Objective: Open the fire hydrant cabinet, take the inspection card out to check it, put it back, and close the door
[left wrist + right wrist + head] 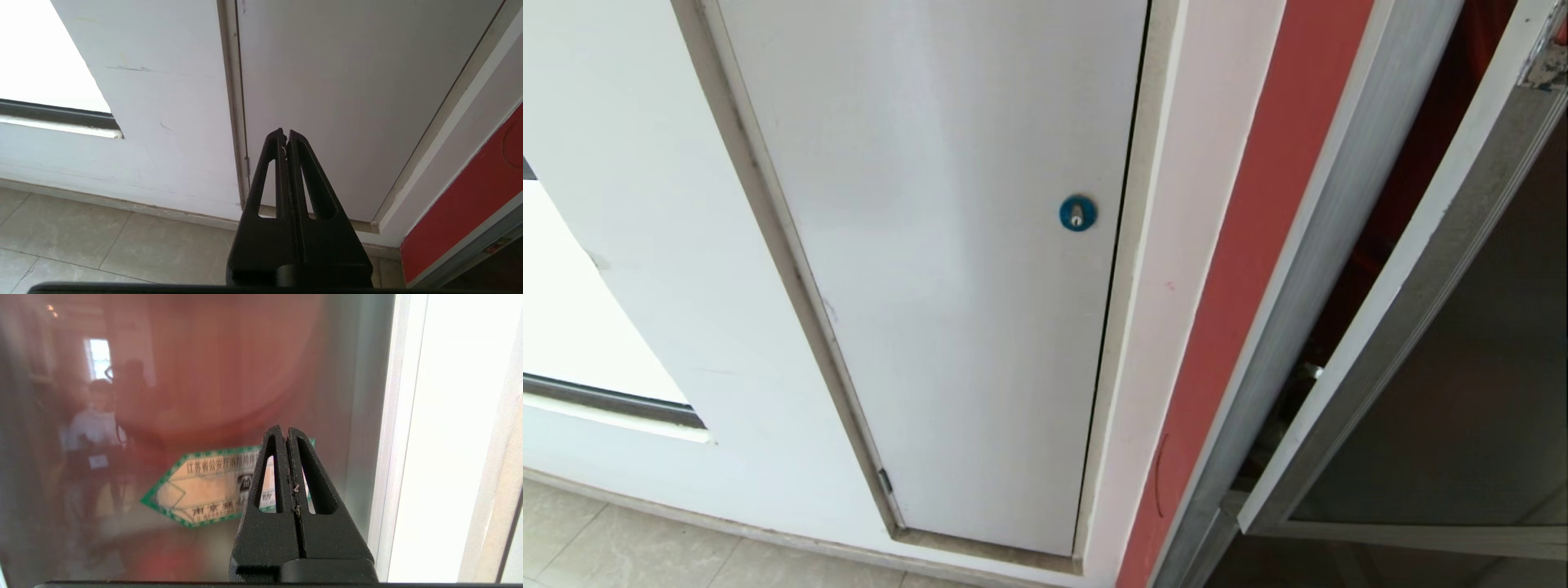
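**Door's ajar, both grippers shut and empty**

Your right gripper [285, 435] is pinched closed right at the door [1445, 384] glass. Left gripper [285, 136] is closed too, parked low near the white panel [947, 245]. Behind the door, the cabinet [1339, 204] stands open.

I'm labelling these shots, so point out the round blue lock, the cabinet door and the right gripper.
Blue lock [1077, 213], head view, its round face.
Door [1462, 384], head view, its dark glass pane.
Right gripper [286, 433], right wrist view, its closed fingertips.
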